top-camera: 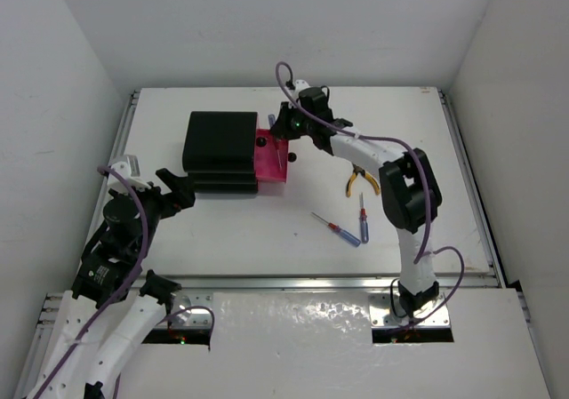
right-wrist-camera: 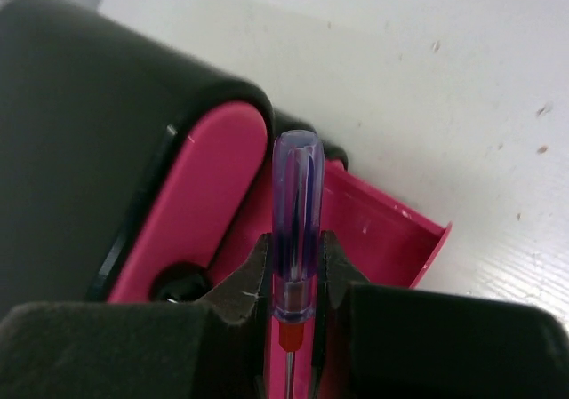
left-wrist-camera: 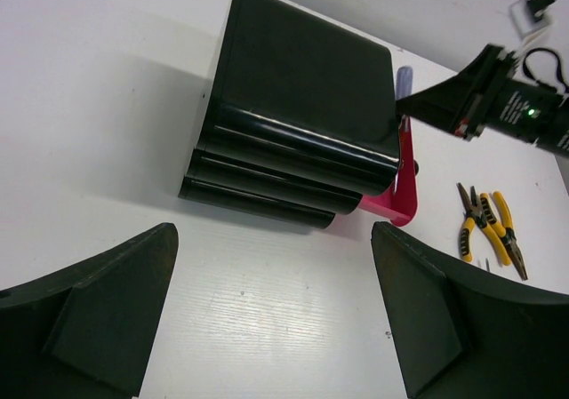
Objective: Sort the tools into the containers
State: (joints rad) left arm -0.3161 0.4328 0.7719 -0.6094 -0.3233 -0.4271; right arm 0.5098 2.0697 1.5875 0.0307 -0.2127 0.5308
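The black chest [top-camera: 218, 148] has one magenta-pink drawer [top-camera: 273, 157] pulled out to the right. My right gripper [top-camera: 279, 125] hovers over that drawer, shut on a screwdriver [right-wrist-camera: 295, 205] with a clear blue-purple handle and an orange-red collar; the handle points away over the pink drawer [right-wrist-camera: 391, 230]. A black knob [right-wrist-camera: 178, 283] shows at lower left. Yellow-handled pliers [top-camera: 362, 179] and two more small screwdrivers [top-camera: 338, 229] [top-camera: 362, 214] lie on the table to the right. My left gripper [left-wrist-camera: 276, 310] is open over bare table in front of the chest [left-wrist-camera: 293, 106]. No wrenches show.
White walls enclose the table on three sides. A metal rail runs along the near edge [top-camera: 293, 282]. In the left wrist view the pliers [left-wrist-camera: 489, 226] lie right of the pink drawer [left-wrist-camera: 400, 199], with the right gripper [left-wrist-camera: 462, 97] above it.
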